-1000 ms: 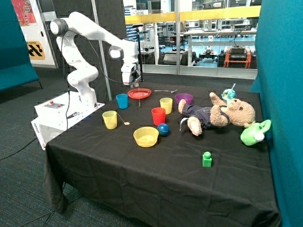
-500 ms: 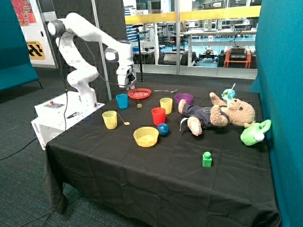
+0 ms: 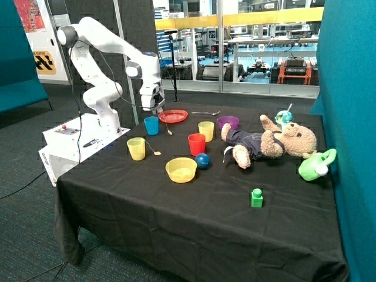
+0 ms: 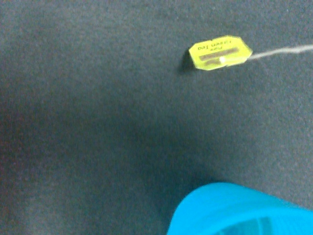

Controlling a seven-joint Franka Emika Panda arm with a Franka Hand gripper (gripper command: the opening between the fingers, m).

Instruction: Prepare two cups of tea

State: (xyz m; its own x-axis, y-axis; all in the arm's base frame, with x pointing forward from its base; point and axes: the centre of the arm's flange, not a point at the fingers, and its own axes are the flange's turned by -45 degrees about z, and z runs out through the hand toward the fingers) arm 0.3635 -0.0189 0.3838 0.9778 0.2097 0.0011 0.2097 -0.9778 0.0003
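Note:
My gripper hangs just above the blue tumbler, shut on a tea bag that is itself hidden. Its thin string slants down to a yellow tag on the black cloth between the blue tumbler and the red plate. In the wrist view the tag and string lie on the cloth, beyond the blue tumbler's rim. The translucent yellow tumbler stands nearer the front table edge. A string runs out of it to a tag on the cloth.
Red plate, spoon and purple bowl sit at the back. A second yellow cup, red tumbler, yellow bowl, blue ball, teddy bear, green watering can and green block lie around.
My gripper has moved from over the red plate's edge to above the blue tumbler, lowering slightly. The string and tag have trailed along with it.

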